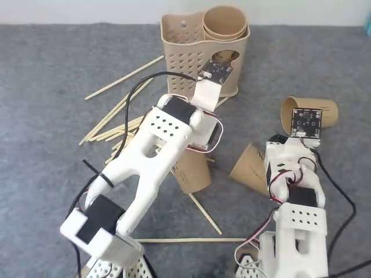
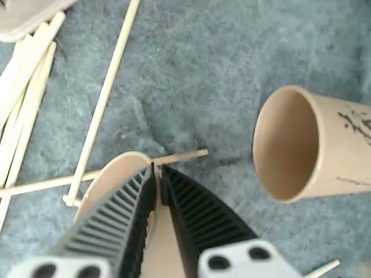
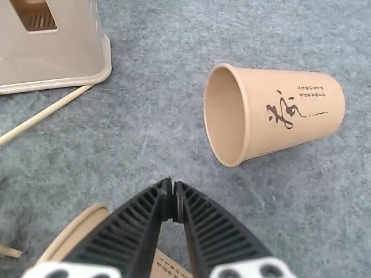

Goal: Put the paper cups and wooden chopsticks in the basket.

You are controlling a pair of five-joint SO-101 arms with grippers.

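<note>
Beige basket [image 1: 182, 58], paper cups [image 1: 225, 22] nested inside, perhaps two

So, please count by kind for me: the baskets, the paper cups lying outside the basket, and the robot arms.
Baskets: 1
Cups lying outside it: 3
Robot arms: 2
Total: 6

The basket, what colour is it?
The basket is beige, with rows of small holes; the high view shows it best.
</note>
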